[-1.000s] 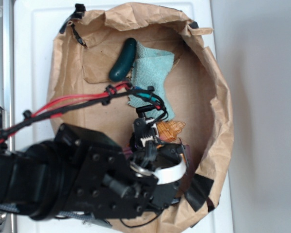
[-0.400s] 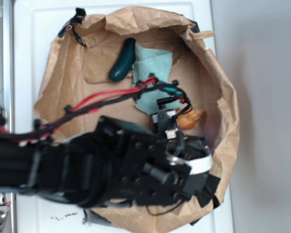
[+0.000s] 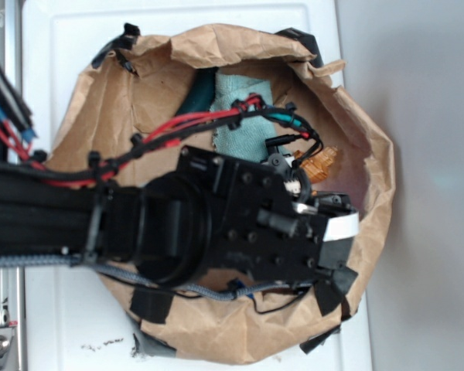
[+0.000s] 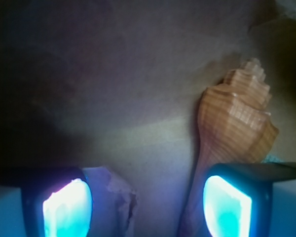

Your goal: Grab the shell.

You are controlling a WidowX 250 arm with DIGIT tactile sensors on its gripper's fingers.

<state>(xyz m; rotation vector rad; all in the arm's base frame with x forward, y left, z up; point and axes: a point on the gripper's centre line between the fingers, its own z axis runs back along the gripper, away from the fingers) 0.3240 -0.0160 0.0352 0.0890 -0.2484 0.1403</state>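
Closing now, we judge, could let our spread jaws nudge the shell [image 4: 237, 123] aside, since it lies against the right pad [image 4: 227, 207], not centred between them.

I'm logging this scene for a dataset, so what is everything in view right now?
shell: one, orange-tan, ribbed, on the brown paper; in the wrist view beside the right-hand pad, not between the jaws.
teal cloth: one, inside the bag toward the top of the exterior view, partly under the cables.
dark green object: one, only a sliver shows beside the cloth.
brown paper bag: one, crumpled rim rolled open, holding everything.
white surface: one, under the bag.
black tape: several pieces on the bag's rim.
cables: red and black bundle along the arm.
gripper: one, jaws apart, pads glowing cyan, nothing between them.
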